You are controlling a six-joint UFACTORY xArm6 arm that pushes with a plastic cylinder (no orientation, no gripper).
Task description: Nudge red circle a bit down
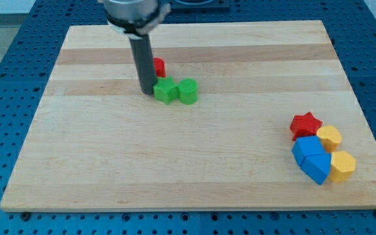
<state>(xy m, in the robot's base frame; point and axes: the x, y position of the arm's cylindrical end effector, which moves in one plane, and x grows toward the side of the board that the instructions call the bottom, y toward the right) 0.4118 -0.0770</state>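
I have no jaws to open or close, only a straight dark rod, and it has hold of nothing. My tip (147, 92) rests on the wooden board (175, 156) in the upper left part of the view, at the left edge of a small cluster of blocks. Just to the tip's right, touching it or very nearly so, sits a green star-shaped block (166, 91). Pressed against that block's right side is a green round block (188, 91).

The red circle (158, 66) lies up and slightly right of my tip, right beside the rod's shaft, which hides the block's left part. It sits just above the green star-shaped block; I cannot tell whether the two touch.

Well apart from all this, near the board's right edge toward the view's bottom, lies a second group. A red star (305, 124) is at its top left. A yellow block (330, 138) sits just to the star's right and a little lower. Below the star are two blue blocks packed together: one (305, 149) directly under the star, the other (316, 167) lower and to its right. A second yellow block (342, 166), with a faceted outline, touches the lower blue one on its right.

The board lies on a blue perforated table (5, 72).
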